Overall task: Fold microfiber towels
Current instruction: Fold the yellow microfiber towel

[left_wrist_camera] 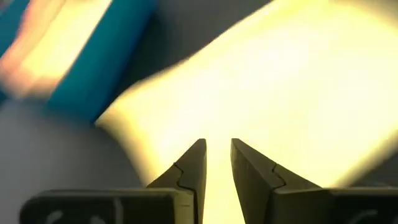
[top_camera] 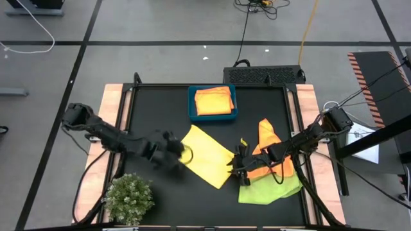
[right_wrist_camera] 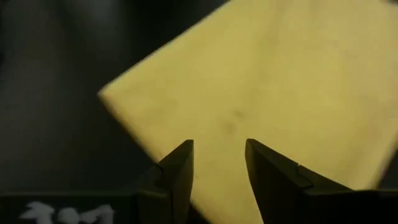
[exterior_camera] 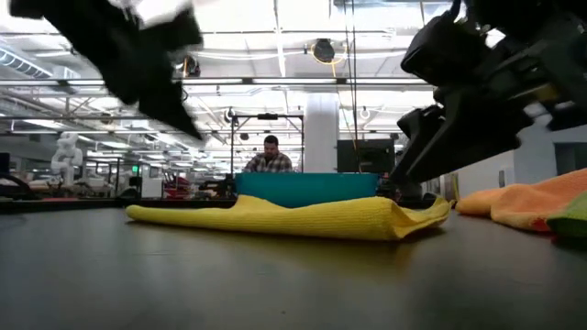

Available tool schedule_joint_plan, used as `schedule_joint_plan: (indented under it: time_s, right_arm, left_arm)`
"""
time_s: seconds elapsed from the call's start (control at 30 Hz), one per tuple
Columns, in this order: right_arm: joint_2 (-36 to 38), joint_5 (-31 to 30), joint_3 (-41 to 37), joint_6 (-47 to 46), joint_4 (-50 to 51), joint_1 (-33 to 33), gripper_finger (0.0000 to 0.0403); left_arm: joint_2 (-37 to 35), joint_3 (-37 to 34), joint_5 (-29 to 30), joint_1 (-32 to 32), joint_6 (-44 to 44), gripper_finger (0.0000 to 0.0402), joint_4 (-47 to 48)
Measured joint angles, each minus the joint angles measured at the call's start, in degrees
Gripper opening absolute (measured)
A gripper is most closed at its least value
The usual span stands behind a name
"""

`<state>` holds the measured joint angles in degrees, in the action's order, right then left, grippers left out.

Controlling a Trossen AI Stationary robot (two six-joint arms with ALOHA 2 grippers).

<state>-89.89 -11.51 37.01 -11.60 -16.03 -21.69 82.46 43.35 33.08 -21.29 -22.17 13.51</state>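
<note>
The yellow towel [top_camera: 207, 156] lies folded flat in the middle of the counter [top_camera: 154, 109], between my two pincers. From above I see the left pincer [top_camera: 186, 154] at its one edge and the right pincer [top_camera: 239, 165] at the opposite corner. The low view adds what the overhead cannot: the towel [exterior_camera: 293, 218] is a doubled layer resting on the counter, and both pincers hang above it, not pressing it down. A person sits at a desk far behind.

In the left wrist view the left pincer [left_wrist_camera: 216, 163] has its fingers a narrow gap apart with nothing between them, the yellow cloth [left_wrist_camera: 280, 87] just ahead. In the right wrist view the right pincer [right_wrist_camera: 219, 167] stands wider, released, over a towel corner [right_wrist_camera: 273, 93].

I count one yellow towel spread out, one orange towel [top_camera: 268, 144] and one lime green towel [top_camera: 270, 189] bunched beside and under the right pincer, and a stack of orange towels [top_camera: 213, 101] in the single blue bin [top_camera: 212, 117] beyond both pincers. One plant [top_camera: 128, 199] sits near the left arm.

The left arm is motion-blurred in the high and low views, the stack's count is unreadable, and the right arm covers part of the orange cloth.
</note>
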Motion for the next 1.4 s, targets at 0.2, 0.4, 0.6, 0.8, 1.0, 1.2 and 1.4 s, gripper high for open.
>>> schedule_joint_plan:
  time_s: [0.2,0.4,0.6,0.8,1.0,1.2,1.4]
  right_arm:
    - [0.0,-3.4,0.0,1.6,0.4,1.7,0.0139]
    - [0.0,-3.4,0.0,0.7,1.9,2.7,0.0139]
    - [0.0,-3.3,0.0,0.3,2.9,3.0,0.0139]
    - [0.0,-3.3,0.0,0.4,3.7,2.9,0.0139]
    - [0.0,-3.4,0.0,0.7,2.7,3.0,0.0139]
    - [0.0,-3.4,0.0,0.9,2.1,3.0,0.0139]
    - [0.0,-2.4,0.0,4.5,2.5,2.8,0.0139]
  left_arm:
    - [9.5,0.3,-0.7,-11.0,20.5,0.0076,-27.5]
    - [23.1,9.9,-4.0,-11.5,27.0,0.0079,-30.0]
    - [32.1,23.9,-7.1,-9.6,32.3,0.0139,-18.4]
    - [36.6,33.1,-6.1,-8.8,31.5,0.0222,-9.3]
    - [40.9,36.5,-6.9,-8.1,32.4,0.0235,-6.4]
    - [43.1,37.1,-6.6,-7.8,32.2,0.0208,-8.2]
    - [43.1,37.0,-5.1,-7.5,31.1,0.0145,-7.8]
